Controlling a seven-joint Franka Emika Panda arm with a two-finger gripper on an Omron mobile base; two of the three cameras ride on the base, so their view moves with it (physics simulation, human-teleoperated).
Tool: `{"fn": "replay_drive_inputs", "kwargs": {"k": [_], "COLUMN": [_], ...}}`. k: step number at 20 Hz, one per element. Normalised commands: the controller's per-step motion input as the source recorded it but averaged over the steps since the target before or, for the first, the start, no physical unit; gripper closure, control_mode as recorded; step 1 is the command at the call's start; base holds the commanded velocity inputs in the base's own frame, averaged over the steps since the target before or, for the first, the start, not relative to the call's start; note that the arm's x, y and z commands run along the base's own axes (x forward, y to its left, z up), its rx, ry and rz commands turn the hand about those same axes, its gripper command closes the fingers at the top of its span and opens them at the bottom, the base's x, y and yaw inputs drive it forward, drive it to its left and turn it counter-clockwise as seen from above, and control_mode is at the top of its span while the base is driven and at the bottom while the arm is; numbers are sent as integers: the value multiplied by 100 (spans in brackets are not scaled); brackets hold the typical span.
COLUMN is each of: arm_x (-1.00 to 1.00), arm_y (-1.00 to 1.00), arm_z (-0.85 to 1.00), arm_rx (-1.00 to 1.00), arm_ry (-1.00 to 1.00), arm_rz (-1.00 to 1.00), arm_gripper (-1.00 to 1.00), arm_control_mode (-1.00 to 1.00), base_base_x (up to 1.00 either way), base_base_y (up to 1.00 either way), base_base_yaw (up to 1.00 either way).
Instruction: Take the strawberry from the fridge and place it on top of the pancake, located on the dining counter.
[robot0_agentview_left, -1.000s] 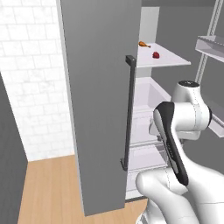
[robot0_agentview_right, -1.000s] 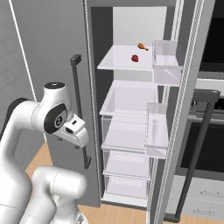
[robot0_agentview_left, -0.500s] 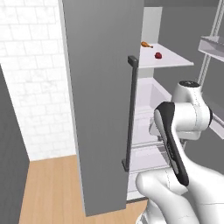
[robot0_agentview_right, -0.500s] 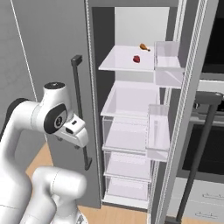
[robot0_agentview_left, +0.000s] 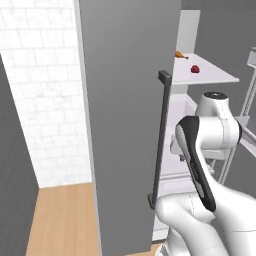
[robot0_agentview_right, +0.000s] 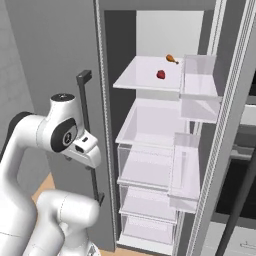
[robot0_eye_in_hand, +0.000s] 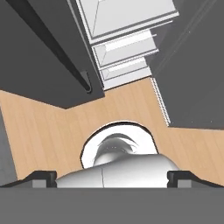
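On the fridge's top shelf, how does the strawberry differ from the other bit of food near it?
The strawberry is dark red and rounded; the orange food is elongated, drumstick-shaped. The strawberry sits nearer the shelf's front, the orange food farther back towards the rear wall. The strawberry looks compact, the orange food thinner with a narrow end. Both are small, lie apart on the same white top shelf of the open fridge, untouched.

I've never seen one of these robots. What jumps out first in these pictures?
The tall grey fridge stands open, showing white shelves and clear drawers. On its top shelf lie a tiny red strawberry and, behind it, an orange drumstick. The white robot arm is folded low beside the door's dark bar handle.
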Motion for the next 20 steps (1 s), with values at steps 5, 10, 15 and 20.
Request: {"fn": "replay_drive_inputs", "kwargs": {"k": [5,10,15,20], "arm_x": [0,0,0,0], "arm_y": [0,0,0,0], "arm_z": [0,0,0,0], "arm_rx": [0,0,0,0], "arm_ry": [0,0,0,0], "arm_rz": [0,0,0,0], "arm_gripper": [-100,-100,-100,-100], "arm_control_mode": [100,100,100,100], "base_base_x": [-3,1,8,48], "base_base_y": [-40,-53,-20,0], "base_base_yaw": [-6,-31,-39,-20]}}
